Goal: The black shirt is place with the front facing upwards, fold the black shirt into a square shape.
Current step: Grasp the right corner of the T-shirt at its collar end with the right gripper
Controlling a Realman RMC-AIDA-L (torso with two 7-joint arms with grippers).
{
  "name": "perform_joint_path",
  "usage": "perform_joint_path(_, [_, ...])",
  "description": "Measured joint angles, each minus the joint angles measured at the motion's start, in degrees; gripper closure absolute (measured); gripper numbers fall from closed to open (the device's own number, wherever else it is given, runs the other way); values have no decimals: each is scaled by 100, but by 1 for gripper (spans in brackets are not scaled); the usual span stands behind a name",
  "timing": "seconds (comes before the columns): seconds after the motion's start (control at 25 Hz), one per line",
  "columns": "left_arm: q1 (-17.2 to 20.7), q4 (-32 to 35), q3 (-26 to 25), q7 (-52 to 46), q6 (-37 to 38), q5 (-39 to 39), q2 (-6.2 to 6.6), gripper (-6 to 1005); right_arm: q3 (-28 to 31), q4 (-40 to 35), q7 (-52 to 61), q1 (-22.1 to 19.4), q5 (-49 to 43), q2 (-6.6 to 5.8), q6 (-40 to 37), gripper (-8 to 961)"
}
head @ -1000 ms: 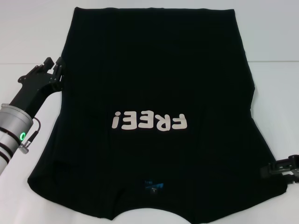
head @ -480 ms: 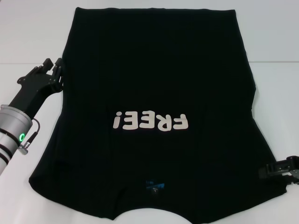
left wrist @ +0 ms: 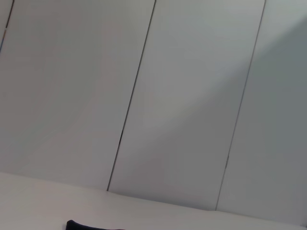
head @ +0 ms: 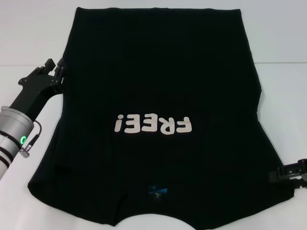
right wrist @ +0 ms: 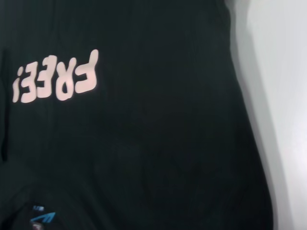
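Observation:
The black shirt (head: 158,72) lies spread flat on the white table (head: 29,38), front up. Its white "FREE!" print (head: 153,125) is near the middle and its blue neck label (head: 157,189) is at the near end. My left gripper (head: 53,67) is open and empty, right beside the shirt's left edge at mid-length. My right gripper (head: 289,171) is low at the shirt's near right sleeve edge. The right wrist view shows the shirt (right wrist: 158,143), the print (right wrist: 55,76) and the label (right wrist: 43,218). The left wrist view shows only the table, the wall and a bit of the shirt.
Bare white table (head: 283,62) lies on both sides of the shirt and beyond its far hem. A pale panelled wall (left wrist: 182,96) stands behind the table. The shirt's near edge is almost wholly within the head view.
My right gripper moved slightly in toward the sleeve, then back out. My left gripper stayed still beside the shirt's left edge. The shirt has not visibly moved.

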Motion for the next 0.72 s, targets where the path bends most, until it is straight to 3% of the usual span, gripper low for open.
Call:
perform_joint_path(0.48, [14,0,0,0,15,-17,-9,678,-69,43,26,43,5,47,-39,212])
perform_joint_path(0.72, [50,0,0,0,36,-35,-8,663,-78,43,31,37,13,47,-72,387])
